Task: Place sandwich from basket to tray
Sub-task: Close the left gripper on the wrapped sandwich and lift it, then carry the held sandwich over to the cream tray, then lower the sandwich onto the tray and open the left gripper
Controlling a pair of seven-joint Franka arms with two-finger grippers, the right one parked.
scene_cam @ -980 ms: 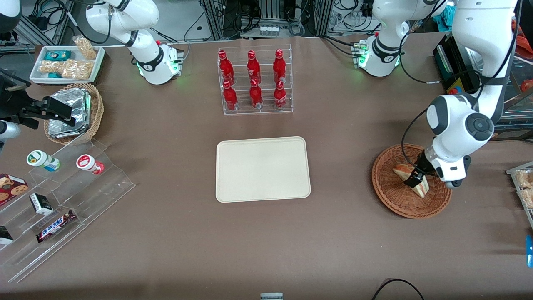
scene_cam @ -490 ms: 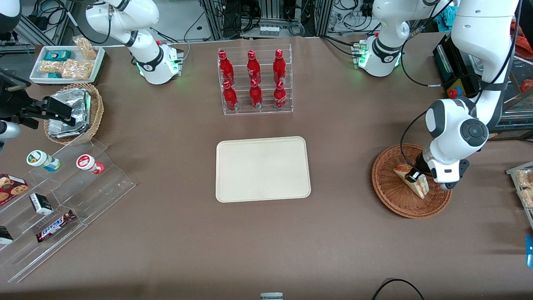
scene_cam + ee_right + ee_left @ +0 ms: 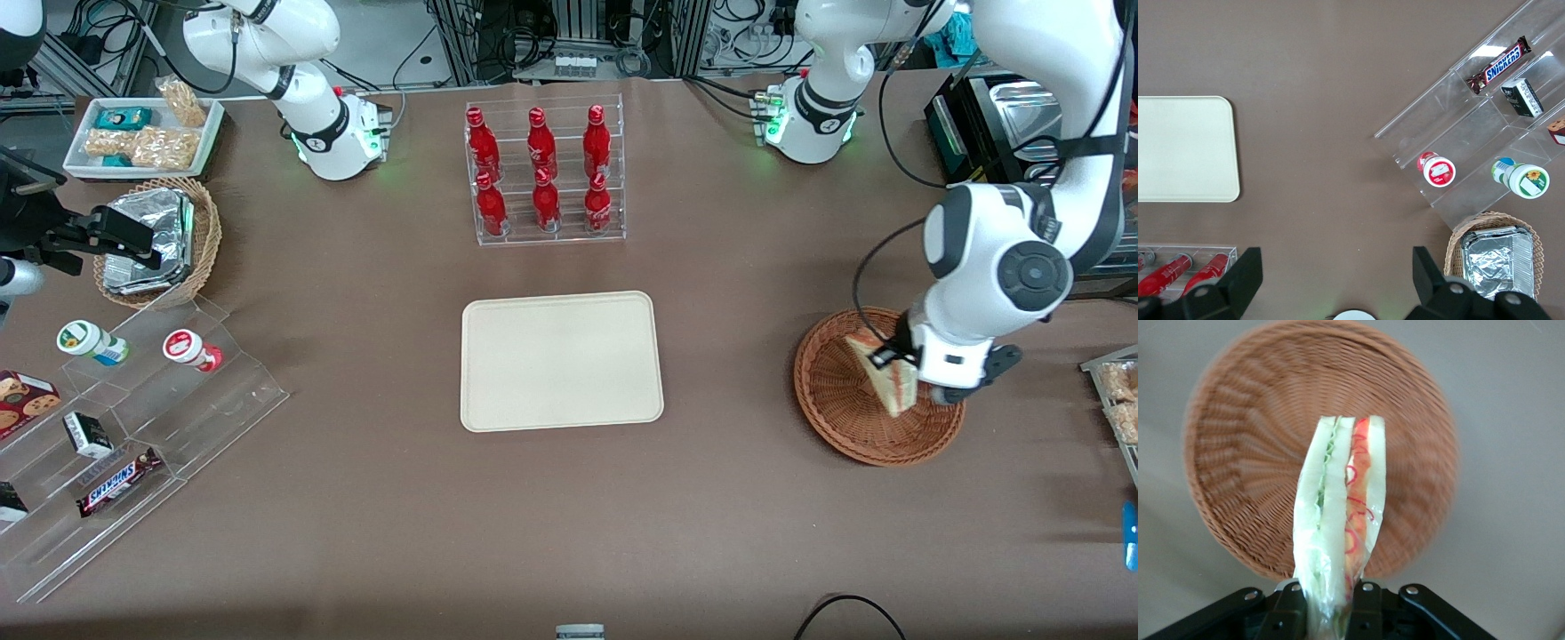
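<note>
My left gripper [image 3: 892, 363] is shut on the sandwich [image 3: 892, 384], a clear-wrapped white bread wedge with red and green filling, and holds it lifted above the reddish-brown wicker basket [image 3: 845, 418]. In the left wrist view the sandwich [image 3: 1341, 520] hangs between the black fingers [image 3: 1286, 607] of the gripper [image 3: 1328, 607], cut side toward the camera, with the basket [image 3: 1245, 467] below it and nothing else in it. The cream tray [image 3: 560, 361] lies bare at the table's middle, toward the parked arm from the basket; it also shows in the right wrist view [image 3: 1185, 148].
A clear rack of red bottles [image 3: 544, 173] stands farther from the front camera than the tray. A clear stepped snack shelf [image 3: 124, 427], a pale basket of foil packets [image 3: 160, 240] and a white snack tray [image 3: 142, 135] sit toward the parked arm's end.
The gripper has risen with the sandwich in it, lifting it off the basket floor. The arm's wrist has swung upward and a little away from the tray.
</note>
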